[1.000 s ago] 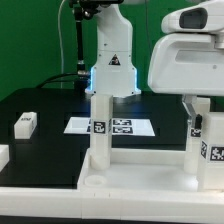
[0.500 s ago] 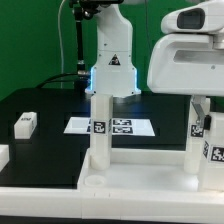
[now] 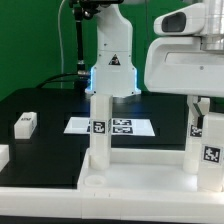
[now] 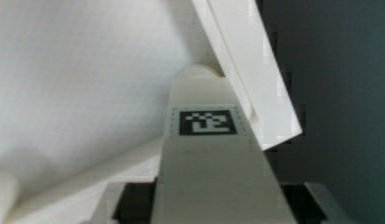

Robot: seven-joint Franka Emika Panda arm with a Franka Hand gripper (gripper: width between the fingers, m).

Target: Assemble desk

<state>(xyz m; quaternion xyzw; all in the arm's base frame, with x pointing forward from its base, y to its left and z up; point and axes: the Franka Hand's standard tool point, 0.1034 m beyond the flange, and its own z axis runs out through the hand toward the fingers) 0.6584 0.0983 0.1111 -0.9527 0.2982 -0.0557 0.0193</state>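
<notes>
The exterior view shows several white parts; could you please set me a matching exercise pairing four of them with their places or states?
Things:
1. marker board
2. leg at the exterior view's left
3. leg at the exterior view's right
4. panel

Places or states:
A. between the fingers
B. nearest the camera, under both legs
C. flat on the black table, behind the legs
D. upright at a panel corner, ungripped

Pairs: 1-C; 2-D; 3-A; 4-B.
</notes>
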